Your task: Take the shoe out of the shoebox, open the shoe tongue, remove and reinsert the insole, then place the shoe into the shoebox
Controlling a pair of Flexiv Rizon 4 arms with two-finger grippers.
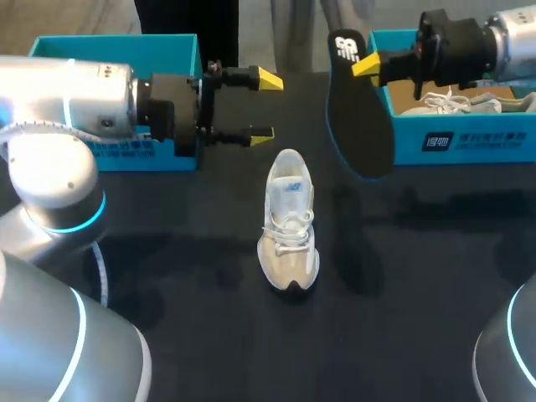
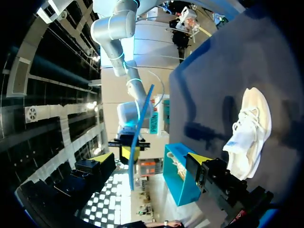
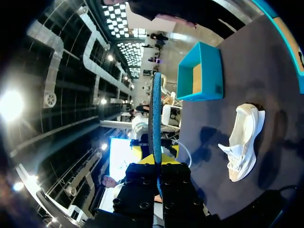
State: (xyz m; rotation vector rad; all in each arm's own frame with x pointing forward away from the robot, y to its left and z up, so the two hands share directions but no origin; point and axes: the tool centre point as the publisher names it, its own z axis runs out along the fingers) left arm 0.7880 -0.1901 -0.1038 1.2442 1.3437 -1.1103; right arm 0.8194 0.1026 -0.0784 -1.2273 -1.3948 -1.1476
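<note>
The left pincer (image 1: 265, 107) is spread wide and holds nothing. I think it should steady the shoe (image 1: 289, 222), which stands on the desk (image 1: 419, 293) at about 5 o'clock from it. The insole (image 1: 360, 117) hangs toe down, pinched at its heel by the right pincer (image 1: 362, 64). The shoe sits at 7 o'clock from that pincer, so slide the toe end in first, slowly.

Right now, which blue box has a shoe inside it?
The blue box on the right: a white shoe lies in it. The left blue box shows only its bare bottom.
</note>
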